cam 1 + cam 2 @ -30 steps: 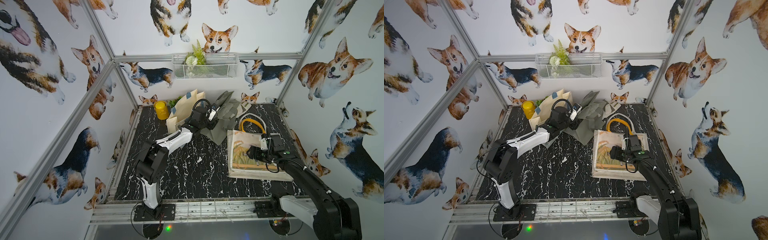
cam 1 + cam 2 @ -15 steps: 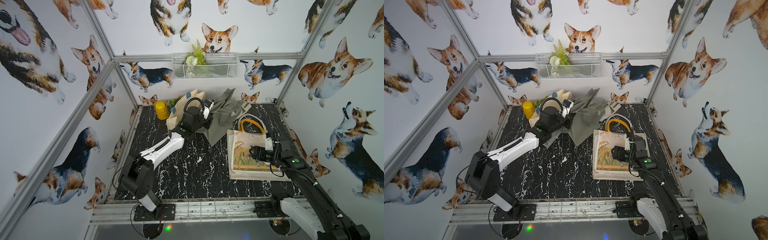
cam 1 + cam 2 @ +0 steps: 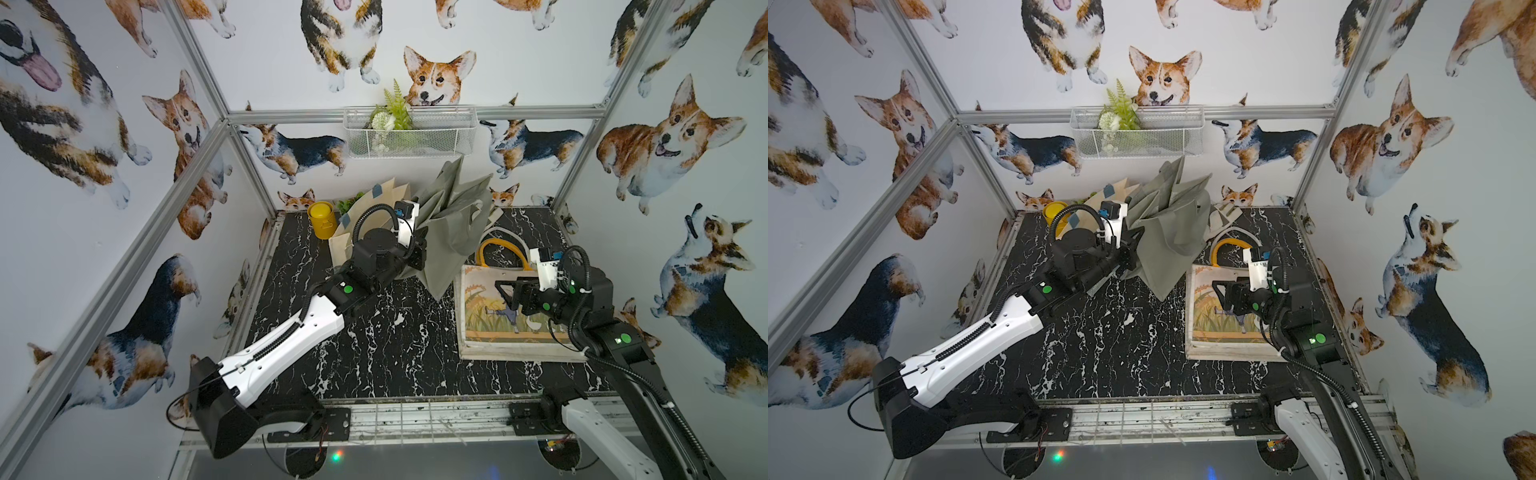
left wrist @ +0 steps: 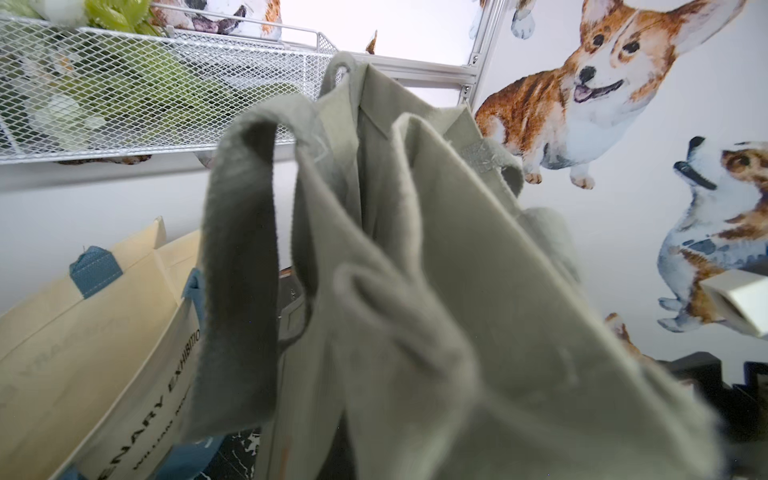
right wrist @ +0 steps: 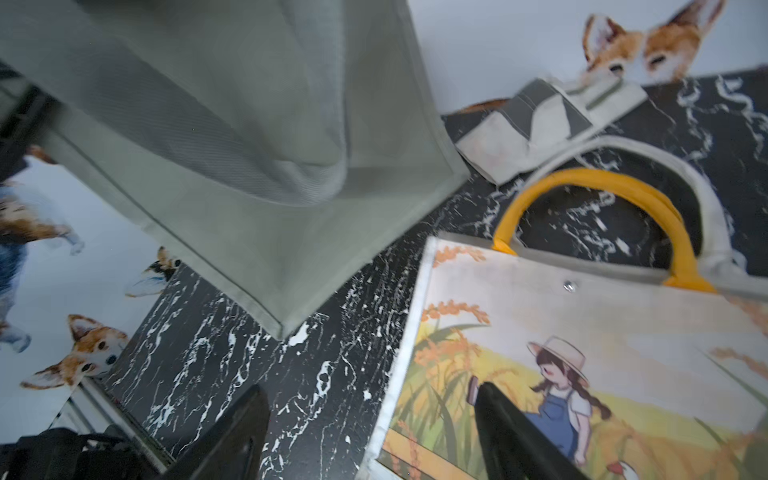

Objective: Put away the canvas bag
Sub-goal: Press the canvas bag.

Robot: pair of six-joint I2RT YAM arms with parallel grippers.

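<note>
The left jaws are clamped on the grey-green canvas bag (image 3: 453, 224), holding it raised over the desk (image 3: 374, 353), beneath the wire basket (image 3: 409, 137). The right jaws stand wide apart above the illustrated tote (image 3: 478, 328) lying flat.

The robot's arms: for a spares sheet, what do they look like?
The left arm has a long white shell with a black ribbed cable track, black joints and a round green dot. The right arm shows black links, a green dot and a white segment near its base. Both carry black corrugated hoses and white wrist brackets. The right gripper has black tapered fingers.
</note>
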